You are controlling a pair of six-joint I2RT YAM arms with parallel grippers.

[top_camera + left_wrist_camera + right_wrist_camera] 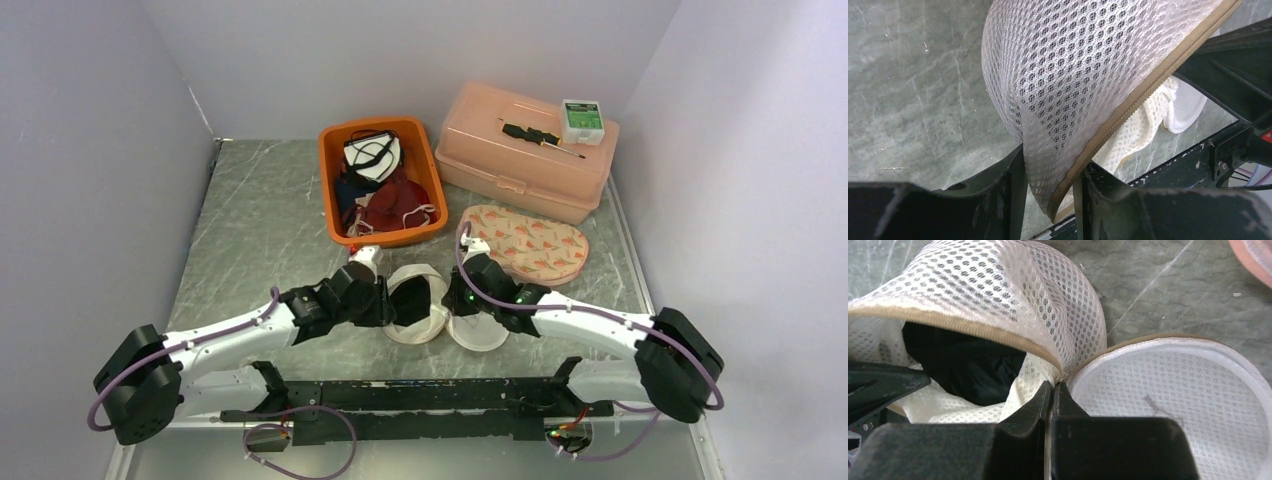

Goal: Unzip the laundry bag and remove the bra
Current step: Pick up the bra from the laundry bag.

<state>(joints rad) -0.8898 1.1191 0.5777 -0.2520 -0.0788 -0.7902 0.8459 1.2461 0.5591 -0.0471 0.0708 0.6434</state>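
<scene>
The laundry bag (1013, 290) lies unzipped between the arms. The left gripper (1050, 200) is part open around its zip edge. The right gripper (1052, 390) is fully closed at the hinge. The black bra (968, 367) sits inside the open half, just left of the right fingertips.

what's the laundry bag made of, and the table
The laundry bag looks like soft white synthetic mesh, matte, honeycomb holes, folding limply; tan woven zipper tape edges it. The table is hard, grey, pale marble-like veins: stone or laminate, cannot tell.
</scene>
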